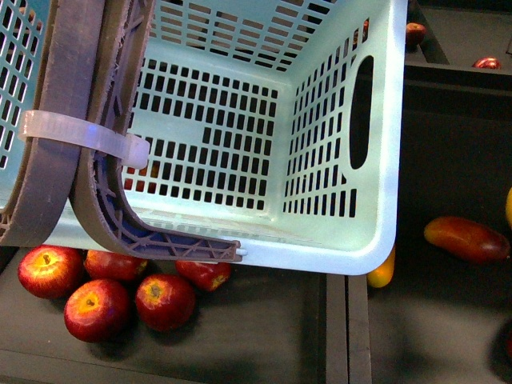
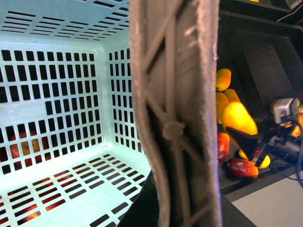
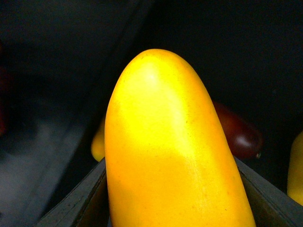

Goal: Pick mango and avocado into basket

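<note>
The light teal basket (image 1: 240,104) fills most of the front view, and its slotted floor (image 2: 57,184) is bare. My left gripper (image 2: 165,213) is shut on the brown-grey handle (image 2: 175,113), which carries a white zip tie (image 1: 84,138). My right gripper (image 3: 173,208) is shut on the bright yellow mango (image 3: 165,151), with a dark finger (image 3: 75,203) on each side of it. The left wrist view shows that mango (image 2: 239,118) held to the side of the basket, over the dark crate. The avocado is out of view. Neither gripper shows in the front view.
Several red apples (image 1: 96,308) lie in a dark crate under the basket's near edge. A red-orange mango (image 1: 468,238) and a yellow fruit (image 1: 382,272) lie in the crate to the right. Yellow mangoes (image 2: 222,78) sit beyond the held mango.
</note>
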You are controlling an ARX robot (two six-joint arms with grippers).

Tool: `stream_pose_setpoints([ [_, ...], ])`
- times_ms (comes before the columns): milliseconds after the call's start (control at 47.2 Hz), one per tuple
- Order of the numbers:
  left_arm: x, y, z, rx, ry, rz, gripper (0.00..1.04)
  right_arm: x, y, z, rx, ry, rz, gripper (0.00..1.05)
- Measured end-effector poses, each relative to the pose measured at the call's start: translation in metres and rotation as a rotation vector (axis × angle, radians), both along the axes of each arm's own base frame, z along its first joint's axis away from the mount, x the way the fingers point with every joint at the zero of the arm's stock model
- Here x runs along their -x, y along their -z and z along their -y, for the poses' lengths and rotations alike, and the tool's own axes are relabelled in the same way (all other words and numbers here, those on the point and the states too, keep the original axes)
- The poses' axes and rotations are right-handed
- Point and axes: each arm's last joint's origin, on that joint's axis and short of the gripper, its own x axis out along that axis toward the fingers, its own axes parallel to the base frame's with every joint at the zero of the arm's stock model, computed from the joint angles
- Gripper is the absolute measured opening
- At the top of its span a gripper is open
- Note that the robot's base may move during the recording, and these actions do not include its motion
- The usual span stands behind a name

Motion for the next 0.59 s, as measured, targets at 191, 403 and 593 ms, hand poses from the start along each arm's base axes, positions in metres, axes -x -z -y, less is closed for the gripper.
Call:
stream_pose_setpoints([
  [191,0.0,0.0,0.0,0.001,0.001,0.0,0.06,0.001,-0.074,-0.021,-0.031,-0.025,0.13,0.61],
  [403,0.0,0.0,0.0,0.0,0.0,0.0,0.06,0.011,-0.147,-0.071,-0.045,-0.1,0.273,0.61],
  [593,0.0,0.0,0.0,0.0,-0.001,0.0,0.06,0.013,-0.177,-0.131,-0.029,-0.215,0.32,0.61],
])
